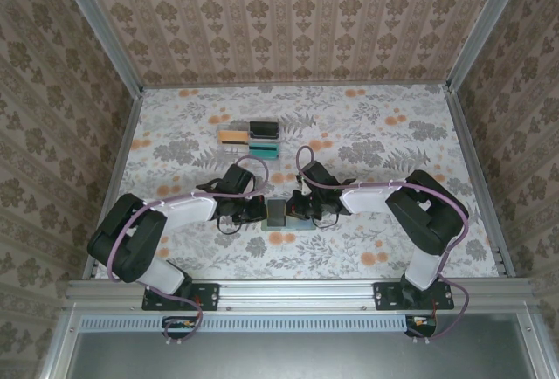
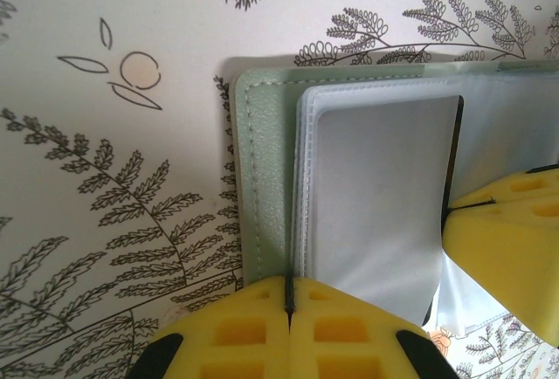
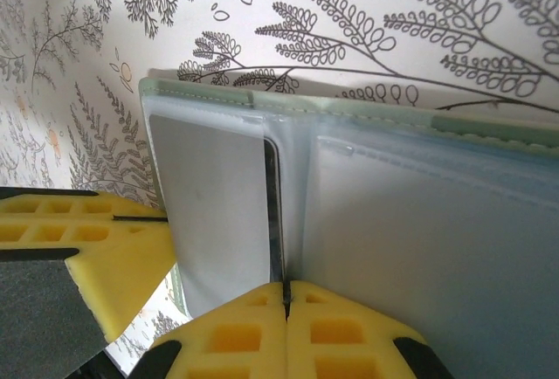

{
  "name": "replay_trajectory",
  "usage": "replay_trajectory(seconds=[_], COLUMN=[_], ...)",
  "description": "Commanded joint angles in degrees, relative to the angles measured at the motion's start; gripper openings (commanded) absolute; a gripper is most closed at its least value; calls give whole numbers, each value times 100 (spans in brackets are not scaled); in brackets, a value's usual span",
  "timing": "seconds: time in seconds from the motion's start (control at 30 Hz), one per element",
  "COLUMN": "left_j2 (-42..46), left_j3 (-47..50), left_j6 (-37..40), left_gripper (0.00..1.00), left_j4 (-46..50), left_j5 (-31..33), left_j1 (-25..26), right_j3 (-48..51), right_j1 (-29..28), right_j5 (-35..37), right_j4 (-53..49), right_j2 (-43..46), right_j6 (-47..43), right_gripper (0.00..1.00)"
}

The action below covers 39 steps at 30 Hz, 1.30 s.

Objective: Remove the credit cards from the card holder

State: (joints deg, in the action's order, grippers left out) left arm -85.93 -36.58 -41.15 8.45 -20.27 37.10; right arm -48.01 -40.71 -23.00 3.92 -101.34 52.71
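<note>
The card holder (image 1: 277, 212) lies open on the flowered table between both arms. Its sage-green cover (image 2: 262, 178) and frosted inner sleeves (image 3: 419, 239) show in the wrist views. My left gripper (image 2: 289, 296) is shut on the holder's near edge, where the cover meets the sleeves. My right gripper (image 3: 286, 290) is shut on the dark-striped edge of a grey credit card (image 3: 274, 213) lying in the clear sleeve. The card's grey face shows through the sleeve. In the top view the left gripper (image 1: 260, 211) and right gripper (image 1: 295, 210) press in from either side.
Three small flat pieces lie at the back of the table: an orange one (image 1: 233, 136), a black one (image 1: 262, 127) and a teal one (image 1: 264, 146). Metal rails (image 1: 122, 152) and patterned walls close in the table.
</note>
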Motion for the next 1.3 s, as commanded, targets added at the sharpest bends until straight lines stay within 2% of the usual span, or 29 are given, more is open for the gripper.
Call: replay_trajectory(seconds=[0.0, 0.37, 0.4, 0.5, 0.67, 1.07, 1.27], left_j2=[-143, -127, -143, -160, -196, -215, -230], left_j3=[-74, -32, -37, -51, -33, -28, -29], left_j6=[44, 55, 61, 47, 47, 46, 46], left_gripper=[0, 0, 0, 0, 0, 0, 0], left_j4=[174, 205, 193, 166, 138, 98, 85], left_j5=[57, 55, 33, -5, -50, -91, -107], left_j1=[86, 69, 69, 72, 78, 78, 78], right_j3=[175, 446, 416, 307, 181, -41, -138], right_j1=[60, 292, 283, 216, 147, 23, -54], right_j5=[-38, -130, -157, -161, -145, -195, -286], right_j4=[31, 48, 70, 57, -14, -137, -85], right_j2=[169, 499, 479, 441, 396, 12, -133], right_j6=[-22, -117, -113, -140, -201, -266, -255], right_gripper=[0, 0, 2, 19, 24, 26, 22])
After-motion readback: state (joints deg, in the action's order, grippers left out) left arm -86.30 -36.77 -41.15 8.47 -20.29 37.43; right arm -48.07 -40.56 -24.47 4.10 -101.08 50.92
